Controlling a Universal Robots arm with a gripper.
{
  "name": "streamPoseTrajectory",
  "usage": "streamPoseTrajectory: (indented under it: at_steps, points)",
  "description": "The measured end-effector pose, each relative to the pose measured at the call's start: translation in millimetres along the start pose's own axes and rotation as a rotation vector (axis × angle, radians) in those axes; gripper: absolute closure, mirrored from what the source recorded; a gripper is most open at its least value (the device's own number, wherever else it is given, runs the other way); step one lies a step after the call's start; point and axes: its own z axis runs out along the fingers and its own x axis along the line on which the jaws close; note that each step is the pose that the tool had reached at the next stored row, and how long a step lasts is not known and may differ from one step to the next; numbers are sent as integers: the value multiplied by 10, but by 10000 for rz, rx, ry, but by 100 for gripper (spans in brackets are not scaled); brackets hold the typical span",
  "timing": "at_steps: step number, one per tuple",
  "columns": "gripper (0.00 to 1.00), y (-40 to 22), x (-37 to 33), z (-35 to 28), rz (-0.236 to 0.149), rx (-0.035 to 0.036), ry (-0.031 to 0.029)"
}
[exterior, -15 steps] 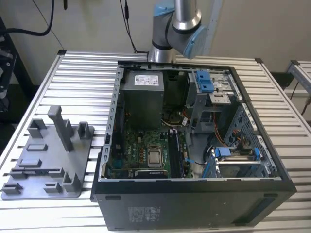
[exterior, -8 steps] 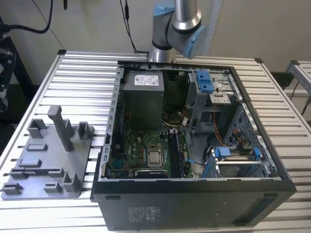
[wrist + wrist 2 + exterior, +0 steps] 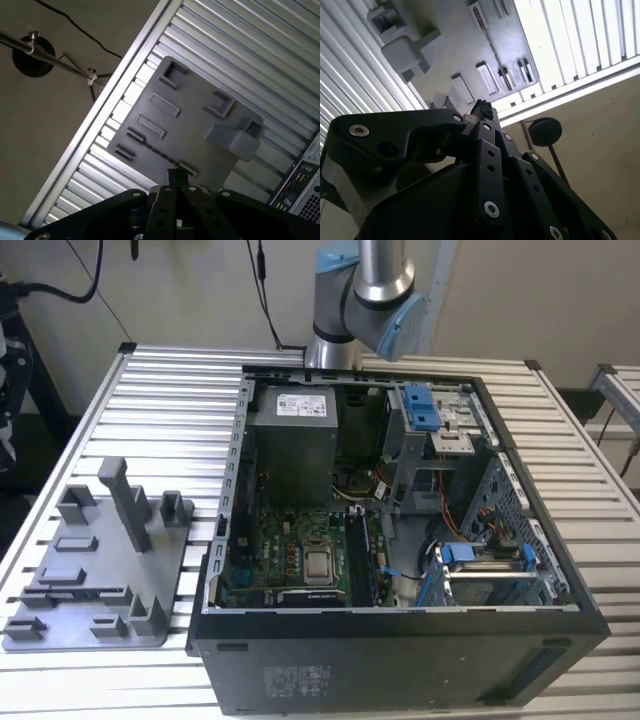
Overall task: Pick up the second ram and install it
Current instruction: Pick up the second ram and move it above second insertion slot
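The black claw, pressed together, is held off to the side of the grey slotted plastic tray; whether the second ram is pinched cannot be told.

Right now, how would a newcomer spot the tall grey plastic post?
Start at the open black computer case on the slatted metal table. On the exterior view's left lies a flat grey plastic tray; the post rises from it, far taller than the squat blocks around it.
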Motion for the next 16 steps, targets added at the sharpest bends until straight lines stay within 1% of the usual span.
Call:
streamPoseTrajectory:
  at_steps: [8,16]
  points:
    - [89,-1,0,9,-1454,-15,53]
    - [89,-1,0,17,-2912,-9,79]
